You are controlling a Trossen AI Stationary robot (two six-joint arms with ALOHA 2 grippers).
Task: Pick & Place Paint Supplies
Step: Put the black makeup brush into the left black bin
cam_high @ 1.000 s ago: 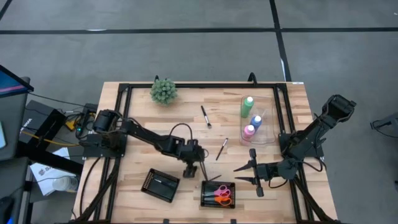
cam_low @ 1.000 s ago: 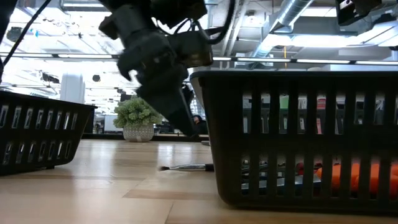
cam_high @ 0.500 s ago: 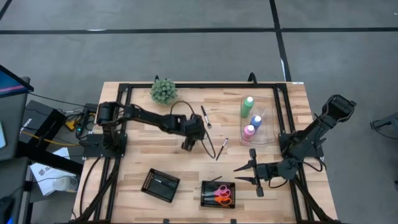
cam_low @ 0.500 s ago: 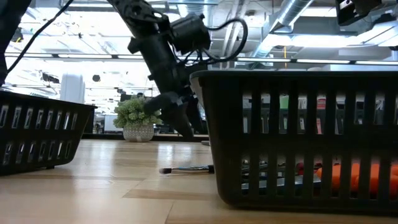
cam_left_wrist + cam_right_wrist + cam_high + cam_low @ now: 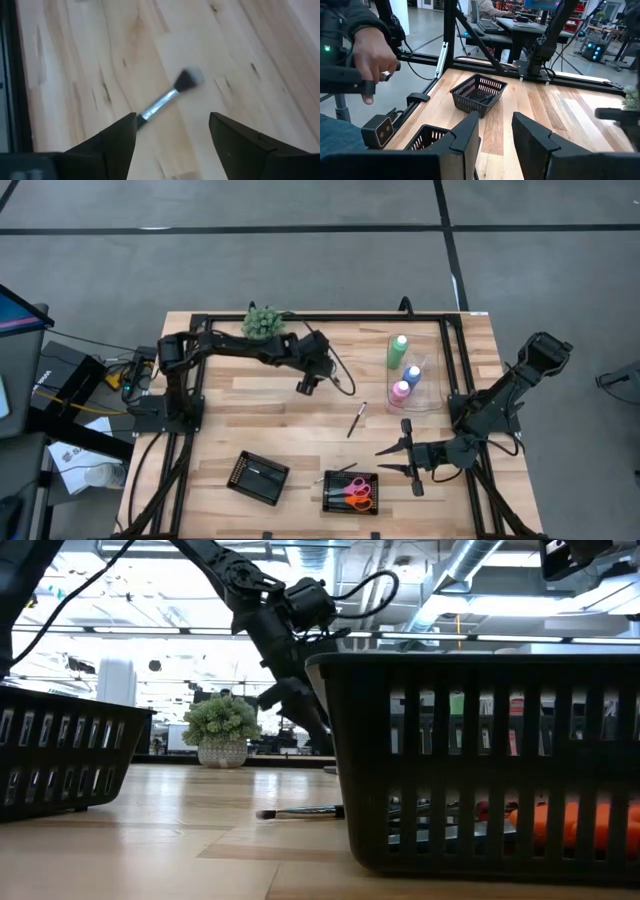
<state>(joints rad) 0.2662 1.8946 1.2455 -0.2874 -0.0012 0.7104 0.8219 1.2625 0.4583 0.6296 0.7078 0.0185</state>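
My left gripper (image 5: 306, 386) hangs open over the table's far middle, tipped downward. In its wrist view a thin brush (image 5: 165, 97) with a silver ferrule lies flat on the wood ahead of the gripper (image 5: 172, 132), untouched. A second brush (image 5: 356, 420) lies loose at mid-table. Green (image 5: 399, 350), blue (image 5: 411, 374) and pink (image 5: 400, 392) bottles stand at the far right. Pink and orange scissors (image 5: 356, 493) lie in a black tray (image 5: 330, 498) at the near edge. My right gripper (image 5: 398, 458) waits open, level, at the near right.
A bushy green plant ball (image 5: 262, 323) stands at the far edge beside my left arm. A second black tray (image 5: 258, 477) sits near left. The bottles stand in a clear tray (image 5: 428, 385). A person's hand (image 5: 370, 57) shows beyond the table.
My left gripper has swung from just above the scissors tray toward the table's far edge, rising a little and rolling about its own axis. It now hangs open over the brush near the plant ball. Nothing on the table has moved.
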